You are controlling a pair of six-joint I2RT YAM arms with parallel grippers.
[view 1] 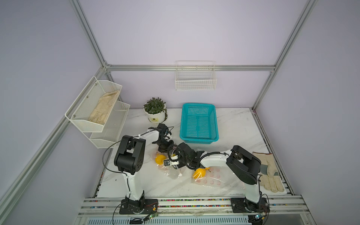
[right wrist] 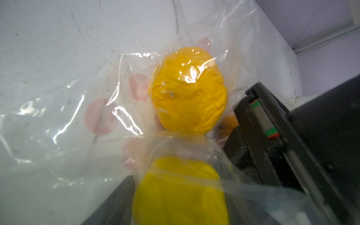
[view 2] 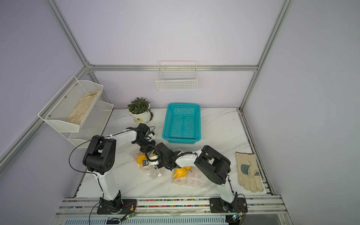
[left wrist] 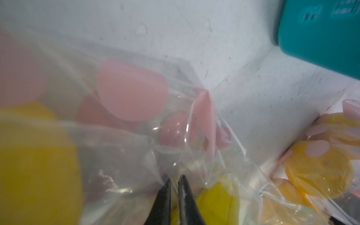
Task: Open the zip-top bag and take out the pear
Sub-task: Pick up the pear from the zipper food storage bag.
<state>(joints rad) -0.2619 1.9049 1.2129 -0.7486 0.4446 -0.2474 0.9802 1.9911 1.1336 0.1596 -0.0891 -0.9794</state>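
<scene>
A clear zip-top bag (view 1: 171, 173) with pink dots lies crumpled at mid-table between both arms. A yellow pear (view 1: 160, 158) shows through its film, and also in the right wrist view (right wrist: 189, 91). My left gripper (left wrist: 174, 180) reaches down from behind the bag and is shut, pinching a fold of the film between its black fingertips. My right gripper (right wrist: 179, 194) comes in from the right with its jaws wide. Yellow fruit under film fills the gap between them, and a finger (right wrist: 116, 204) shows on each side. The bag's zip edge is not clear to me.
A second dotted bag (view 1: 214, 178) with an orange-yellow pear (view 1: 199, 173) lies under the right arm. A teal basket (view 1: 198, 138) stands just behind the grippers, with a potted plant (view 1: 155, 116) to its left. A work glove (view 1: 270, 171) lies at the right edge. Wire racks (view 1: 97, 109) hang on the left wall.
</scene>
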